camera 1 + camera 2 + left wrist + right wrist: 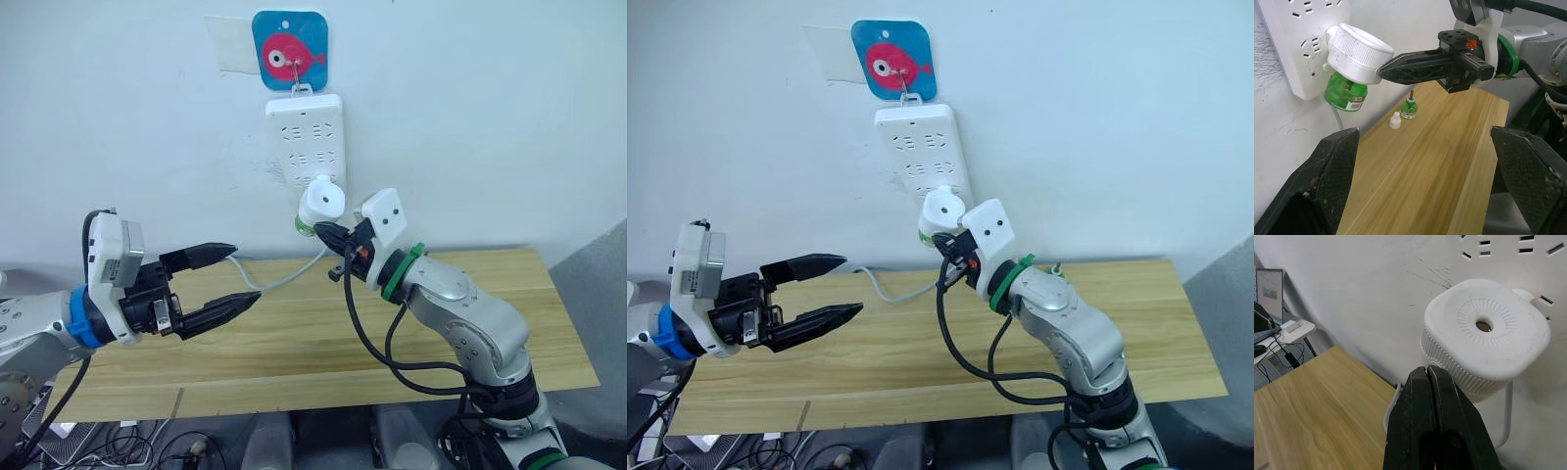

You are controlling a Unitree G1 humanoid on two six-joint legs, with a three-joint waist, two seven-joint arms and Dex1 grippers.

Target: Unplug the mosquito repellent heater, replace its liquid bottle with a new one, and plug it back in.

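Left hand (233,278): lower left, fingers spread, empty, well apart from the heater. Right hand (1385,70): centre, fingers pressed together, tips touching the mosquito repellent heater (321,203). The heater sits plugged into the power strip (306,137), upper centre, green bottle (1344,93) beneath.

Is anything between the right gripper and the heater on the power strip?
Nothing visible. The right gripper, fingers shut, has its tip against the side of the mosquito repellent heater, which sits in the power strip with a green bottle under it.
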